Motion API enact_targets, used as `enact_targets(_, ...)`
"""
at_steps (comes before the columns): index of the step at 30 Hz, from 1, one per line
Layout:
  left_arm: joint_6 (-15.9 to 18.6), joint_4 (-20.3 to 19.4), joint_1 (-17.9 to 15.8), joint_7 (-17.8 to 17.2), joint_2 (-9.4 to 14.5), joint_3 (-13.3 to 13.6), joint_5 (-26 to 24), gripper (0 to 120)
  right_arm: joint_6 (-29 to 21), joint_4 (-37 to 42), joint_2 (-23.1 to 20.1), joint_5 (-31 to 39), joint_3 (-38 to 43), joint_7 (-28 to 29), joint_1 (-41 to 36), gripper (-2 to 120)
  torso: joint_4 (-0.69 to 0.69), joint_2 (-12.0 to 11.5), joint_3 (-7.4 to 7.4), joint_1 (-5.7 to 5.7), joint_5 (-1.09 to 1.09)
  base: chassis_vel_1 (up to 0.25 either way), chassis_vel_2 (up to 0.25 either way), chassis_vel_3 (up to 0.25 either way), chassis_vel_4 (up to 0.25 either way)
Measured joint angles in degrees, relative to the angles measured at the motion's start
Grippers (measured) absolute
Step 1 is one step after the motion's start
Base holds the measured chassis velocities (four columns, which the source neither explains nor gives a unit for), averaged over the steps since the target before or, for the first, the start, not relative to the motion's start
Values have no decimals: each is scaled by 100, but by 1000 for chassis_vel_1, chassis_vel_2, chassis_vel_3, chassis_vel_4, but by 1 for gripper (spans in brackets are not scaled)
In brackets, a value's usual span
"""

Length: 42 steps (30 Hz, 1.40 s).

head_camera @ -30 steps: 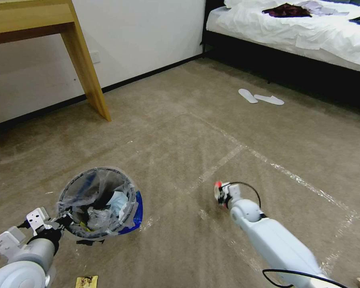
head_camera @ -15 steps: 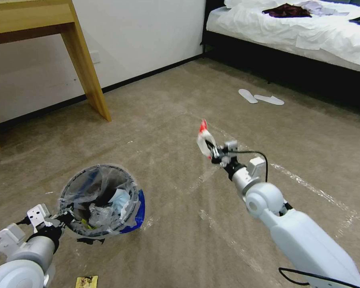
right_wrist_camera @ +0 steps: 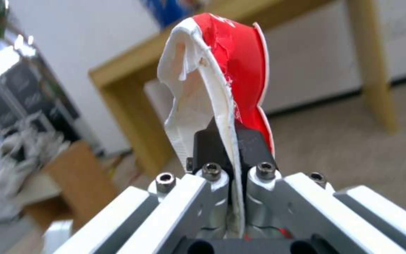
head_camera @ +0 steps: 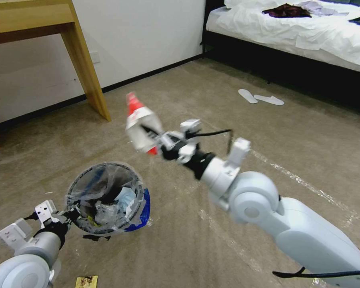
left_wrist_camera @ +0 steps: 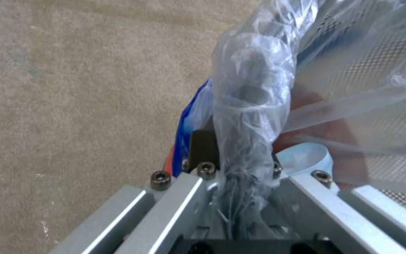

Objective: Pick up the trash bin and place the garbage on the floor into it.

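Observation:
The trash bin [head_camera: 106,196], lined with crinkled clear plastic and showing a blue patch, hangs low on the left over the carpeted floor [head_camera: 180,104]. My left gripper [head_camera: 66,216] is shut on its near rim; the left wrist view shows the plastic-wrapped rim [left_wrist_camera: 250,106] clamped in the left gripper [left_wrist_camera: 233,155]. Inside lie tissues and a blue mask. My right gripper [head_camera: 156,142] is shut on a piece of garbage, a red-white crushed carton [head_camera: 139,122], held in the air above and to the right of the bin. In the right wrist view the carton [right_wrist_camera: 226,81] stands up from the right gripper [right_wrist_camera: 233,141].
A small yellow wrapper [head_camera: 86,281] lies on the carpet by my left arm. Two flat white slippers [head_camera: 262,97] lie near the bed [head_camera: 300,36] at the far right. A wooden table leg [head_camera: 86,64] stands far left. Shiny tape strips [head_camera: 292,176] cross the carpet.
My right arm has lifted the carton off the carpet and swung it up and left, towards the bin. The bin, held by the left gripper, has shifted slightly right.

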Motion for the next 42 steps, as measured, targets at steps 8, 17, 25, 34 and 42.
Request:
enact_targets(8, 1, 1, 0, -1, 9, -52, -11, 1, -680, -251, 474, 213, -922, 884, 494, 0, 0, 0, 0, 0, 0, 0, 0, 0, 0)
enact_targets(17, 1, -14, -18, -18, 21, -77, -62, 1, -905, -771, 920, 139, -1313, 1137, 510, 0, 0, 0, 0, 0, 0, 0, 0, 0, 0)
enact_targets(25, 1, 7, -56, -18, 16, -68, -63, 1, -943, -1031, 1025, -41, -1409, 1158, 407, 0, -1, 0, 0, 0, 0, 0, 0, 0, 0)
enact_targets(34, 1, 27, -75, -24, 30, -72, -85, 1, -996, -1200, 1076, -195, -1494, 1248, 236, 0, -1, 0, 0, 0, 0, 0, 0, 0, 0)
enact_targets(42, 1, 26, -64, -25, 27, -70, -87, 1, -999, -1288, 1017, -325, -1558, 1260, 125, 0, 0, 0, 0, 0, 1, 0, 0, 0, 0)
